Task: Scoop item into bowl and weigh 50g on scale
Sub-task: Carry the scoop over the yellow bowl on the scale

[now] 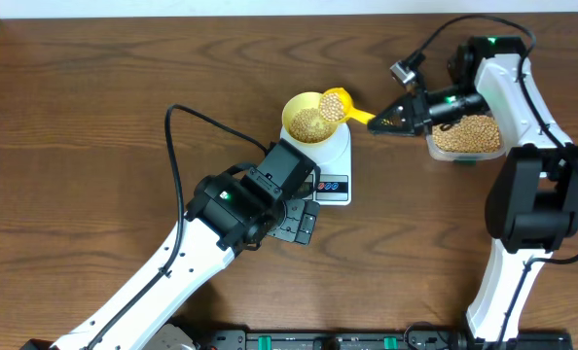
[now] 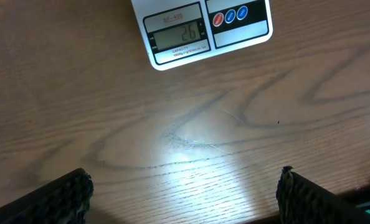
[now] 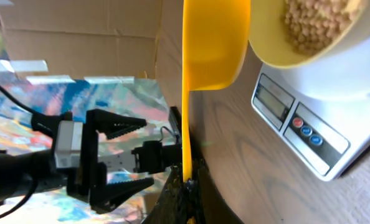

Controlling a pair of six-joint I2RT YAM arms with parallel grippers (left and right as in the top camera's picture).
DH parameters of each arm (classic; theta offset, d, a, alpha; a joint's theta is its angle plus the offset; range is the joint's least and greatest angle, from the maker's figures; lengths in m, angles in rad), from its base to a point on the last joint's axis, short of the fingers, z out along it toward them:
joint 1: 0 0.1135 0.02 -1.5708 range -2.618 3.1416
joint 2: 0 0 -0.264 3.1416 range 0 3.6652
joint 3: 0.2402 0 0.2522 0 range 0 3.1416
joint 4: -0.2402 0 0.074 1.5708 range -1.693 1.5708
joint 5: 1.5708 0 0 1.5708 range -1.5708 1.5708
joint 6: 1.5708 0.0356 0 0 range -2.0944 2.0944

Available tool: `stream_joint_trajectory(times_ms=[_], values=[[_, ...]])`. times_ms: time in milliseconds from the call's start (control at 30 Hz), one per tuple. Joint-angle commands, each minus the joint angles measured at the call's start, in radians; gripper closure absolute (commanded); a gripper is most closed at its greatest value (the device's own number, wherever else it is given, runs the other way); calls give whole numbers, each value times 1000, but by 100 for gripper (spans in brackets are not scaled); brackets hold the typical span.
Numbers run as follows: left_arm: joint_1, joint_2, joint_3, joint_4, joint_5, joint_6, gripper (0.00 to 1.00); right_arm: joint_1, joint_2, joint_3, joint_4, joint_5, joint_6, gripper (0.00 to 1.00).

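The pale-yellow bowl (image 1: 291, 105) stands on the white scale (image 1: 340, 156) and holds tan beans (image 1: 308, 124). My right gripper (image 1: 386, 121) is shut on the handle of a yellow scoop (image 1: 336, 105), whose cup holds beans at the bowl's right rim. In the right wrist view the scoop (image 3: 213, 43) is held level beside the bowl (image 3: 278, 53), with my right gripper (image 3: 188, 186) clamped on its handle. My left gripper (image 1: 302, 219) stands open just in front of the scale's display end (image 2: 203, 31). Its fingers (image 2: 60, 199) have only bare table between them.
A clear tub (image 1: 469, 136) full of beans sits at the right, under the right arm. The left arm stretches from the lower left toward the scale. A cable loops over the table left of the bowl.
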Motion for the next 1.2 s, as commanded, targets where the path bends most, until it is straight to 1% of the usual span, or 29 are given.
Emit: stream_joint_trajectory(times_ms=[0,67,333,567,1167], values=[[3,6,13,-2,-13,9,3,26,10,70,30,31,74,99],[3,6,13,-2,-13,9,3,41,10,107,47,71,106,99],[3,6,13,-2,-13,9,3,84,10,216,48,163,147,99],[3,6,13,-2,-13,9,3,107,10,218,34,171,146,99],[3,6,13,-2,-13,9,3,126,10,218,1,332,135,99]])
